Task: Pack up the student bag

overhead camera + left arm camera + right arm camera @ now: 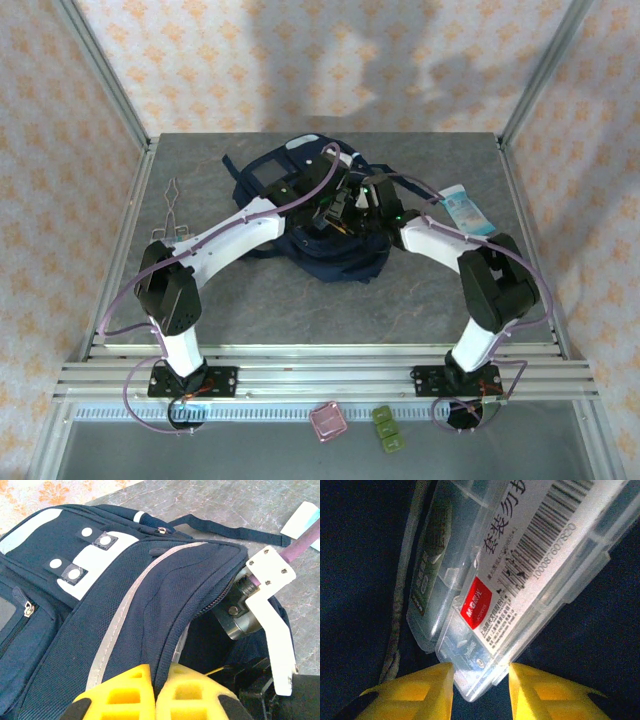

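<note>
While left end effector (156, 696) pinches student bag (165, 595) rim, lower frame, we note right end effector (480, 692) clamped on clear case (520, 575), long axis toward upper right, inside bag.

The navy student bag (340, 262) lies flat on the table, toward 12 o'clock from its middle. It has light grey stripes and white patches facing up. Its grey square panel sits at the 10 o'clock end, and the main compartment gapes open.
</note>
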Robot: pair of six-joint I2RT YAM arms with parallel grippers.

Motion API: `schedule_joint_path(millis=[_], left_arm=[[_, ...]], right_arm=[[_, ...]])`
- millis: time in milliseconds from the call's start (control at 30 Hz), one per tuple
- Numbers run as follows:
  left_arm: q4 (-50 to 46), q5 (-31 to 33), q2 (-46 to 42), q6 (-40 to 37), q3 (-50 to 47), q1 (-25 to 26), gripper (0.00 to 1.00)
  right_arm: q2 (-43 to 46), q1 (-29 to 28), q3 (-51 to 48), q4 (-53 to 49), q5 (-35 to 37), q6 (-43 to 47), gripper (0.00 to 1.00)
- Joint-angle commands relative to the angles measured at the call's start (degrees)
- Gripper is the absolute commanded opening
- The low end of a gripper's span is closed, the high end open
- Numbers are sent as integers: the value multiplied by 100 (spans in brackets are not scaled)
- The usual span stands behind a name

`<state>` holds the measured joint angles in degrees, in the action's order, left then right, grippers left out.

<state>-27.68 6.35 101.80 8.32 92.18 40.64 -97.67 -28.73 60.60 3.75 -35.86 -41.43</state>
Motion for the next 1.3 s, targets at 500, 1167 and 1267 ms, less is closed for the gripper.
schedule_joint_path(millis=[500, 1167, 1267], left_arm=[[603, -397, -551, 513, -224, 31, 0], [1449, -750, -617, 1344, -1133, 516, 39], [1678, -506, -980, 1593, -1584, 523, 45]], right_arm=[[117, -150, -159, 1000, 544, 68, 26], [4006, -150, -2661, -257, 1917, 780, 52], [4013, -150, -2707, -67, 1820, 759, 52]])
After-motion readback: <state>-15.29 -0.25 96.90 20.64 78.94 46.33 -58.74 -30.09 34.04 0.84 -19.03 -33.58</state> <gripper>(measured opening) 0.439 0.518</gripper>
